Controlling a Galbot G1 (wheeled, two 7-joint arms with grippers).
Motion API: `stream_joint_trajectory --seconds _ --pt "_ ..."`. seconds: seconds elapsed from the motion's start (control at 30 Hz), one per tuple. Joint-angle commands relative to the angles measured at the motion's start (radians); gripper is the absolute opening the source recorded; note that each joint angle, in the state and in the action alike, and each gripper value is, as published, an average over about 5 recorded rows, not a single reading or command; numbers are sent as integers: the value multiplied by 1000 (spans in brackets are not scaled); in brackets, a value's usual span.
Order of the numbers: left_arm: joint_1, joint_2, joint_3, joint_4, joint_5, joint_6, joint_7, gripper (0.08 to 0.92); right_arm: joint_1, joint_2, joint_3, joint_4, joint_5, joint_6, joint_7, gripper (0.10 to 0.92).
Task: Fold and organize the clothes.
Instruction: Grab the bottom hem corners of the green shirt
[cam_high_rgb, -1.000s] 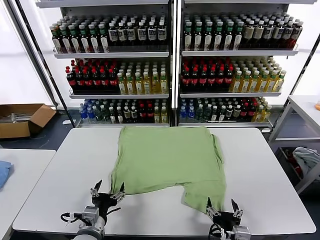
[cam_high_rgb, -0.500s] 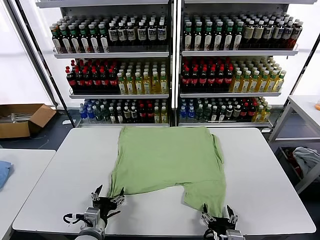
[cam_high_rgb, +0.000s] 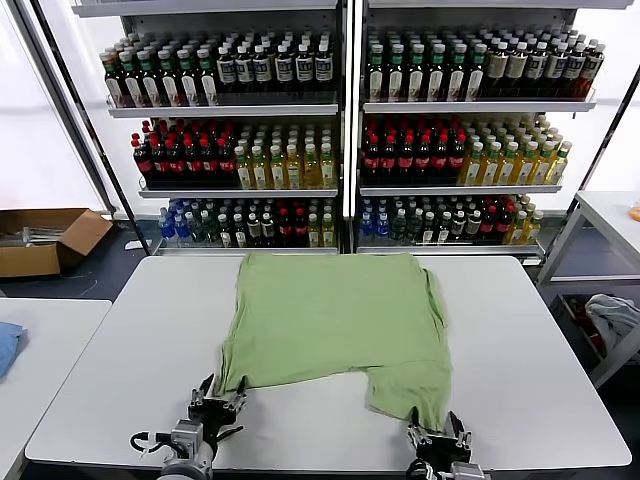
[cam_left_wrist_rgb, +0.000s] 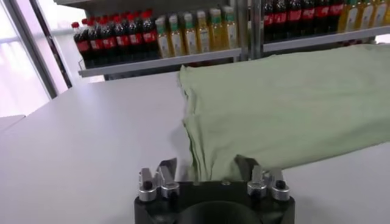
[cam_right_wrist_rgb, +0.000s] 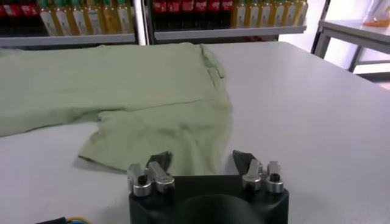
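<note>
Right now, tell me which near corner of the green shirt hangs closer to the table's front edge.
The corner at the right tool: that part of the polo shirt reaches lower than the corner by the left tool.

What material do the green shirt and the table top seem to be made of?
The green shirt looks like soft, matte woven or knitted fabric, probably cotton: it lies limp, with wrinkles and folded edges. The table top looks like smooth, hard white laminate or plastic with a faint sheen; its exact material cannot be told.
</note>
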Motion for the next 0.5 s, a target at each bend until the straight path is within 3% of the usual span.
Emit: stream_joint_trajectory --seconds 0.03,0.37,0.5 --pt "6 -2 4 11 0 9 5 498 1 1 5 -3 4 1 1 473" --pt "6 -6 4 10 -9 -20 7 212 2 -5 9 5 2 29 -43 179" --pt "7 -13 6 -7 -26 -68 6 114 3 -8 17 28 1 83 -89 109"
